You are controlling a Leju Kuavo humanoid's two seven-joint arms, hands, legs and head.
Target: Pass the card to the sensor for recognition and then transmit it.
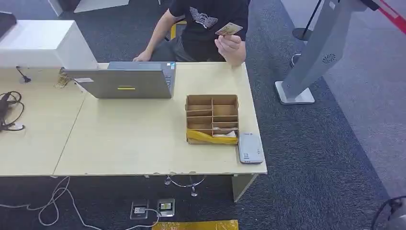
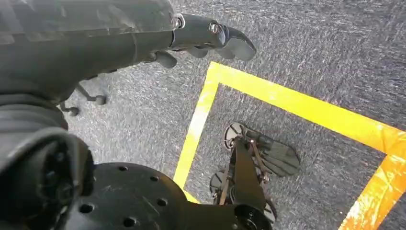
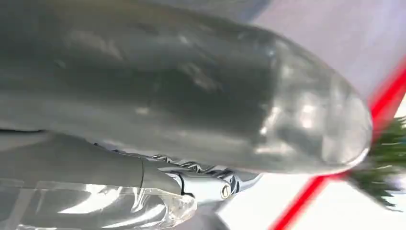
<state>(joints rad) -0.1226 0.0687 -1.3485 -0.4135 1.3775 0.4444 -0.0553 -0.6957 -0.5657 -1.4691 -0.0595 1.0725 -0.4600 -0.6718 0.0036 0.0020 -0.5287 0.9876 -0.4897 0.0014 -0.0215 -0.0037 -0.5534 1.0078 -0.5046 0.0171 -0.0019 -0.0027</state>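
While a person at top centre holds up the card (image 1: 229, 29), handover is pending: left hand (image 2: 210, 40) hangs empty, fingers loosely apart; right hand (image 3: 191, 110) unreadable (blurred). Next: reach, take card, present to sensor (image 1: 250, 148).

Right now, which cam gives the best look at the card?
Head view. The card is held up in the person's hand behind the table's far edge, face partly visible. The left wrist view looks down at carpet with yellow tape; the right wrist view is mostly blurred grey hand cover.

An office: desk (image 1: 143, 139), laptop (image 1: 127, 81), grey carpet (image 1: 311, 143), floor sockets (image 1: 153, 209).
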